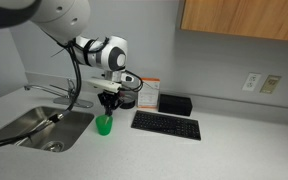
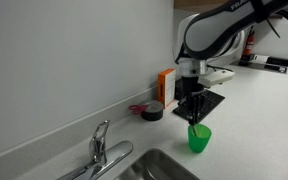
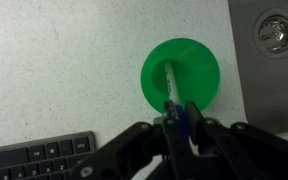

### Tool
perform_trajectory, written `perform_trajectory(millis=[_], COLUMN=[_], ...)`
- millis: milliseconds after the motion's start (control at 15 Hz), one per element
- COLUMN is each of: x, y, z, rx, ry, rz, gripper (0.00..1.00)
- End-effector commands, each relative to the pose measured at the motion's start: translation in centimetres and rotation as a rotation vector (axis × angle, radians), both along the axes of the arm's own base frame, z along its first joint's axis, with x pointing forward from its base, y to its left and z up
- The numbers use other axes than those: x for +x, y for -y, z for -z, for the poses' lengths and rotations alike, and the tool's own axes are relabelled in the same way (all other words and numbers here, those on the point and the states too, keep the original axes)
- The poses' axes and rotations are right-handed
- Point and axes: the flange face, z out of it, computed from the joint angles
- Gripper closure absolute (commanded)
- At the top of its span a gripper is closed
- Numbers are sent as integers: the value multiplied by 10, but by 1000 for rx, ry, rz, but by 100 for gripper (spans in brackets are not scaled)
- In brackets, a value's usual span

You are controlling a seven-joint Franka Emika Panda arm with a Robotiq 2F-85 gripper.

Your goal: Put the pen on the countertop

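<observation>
Where the arm hangs over the counter, the gripper has its two dark fingers drawn almost together, pinching the pen by its blue upper part. The thin white shaft runs down from the grip into the round mouth of a green cup. Whether its tip touches the bottom I cannot tell. In both exterior views the gripper sits just above that cup, which looks like smooth, glossy plastic and stands upright on the countertop. The countertop is a flat, pale surface with a fine speckle. Next to the cup, the brushed steel sink is set into the counter, with its round drain showing in the wrist view. On the cup's other side lies a flat black keyboard with matte keys in neat rows.
</observation>
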Motion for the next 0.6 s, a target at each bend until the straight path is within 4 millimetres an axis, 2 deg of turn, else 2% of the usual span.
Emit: perform_trajectory(millis=[0, 333, 533], x=[-3, -28, -47], y=[5, 2, -1], z=[-11, -31, -58], rx=[24, 6, 7], ry=[19, 26, 84], rz=[19, 2, 2], gripper=[96, 96, 96])
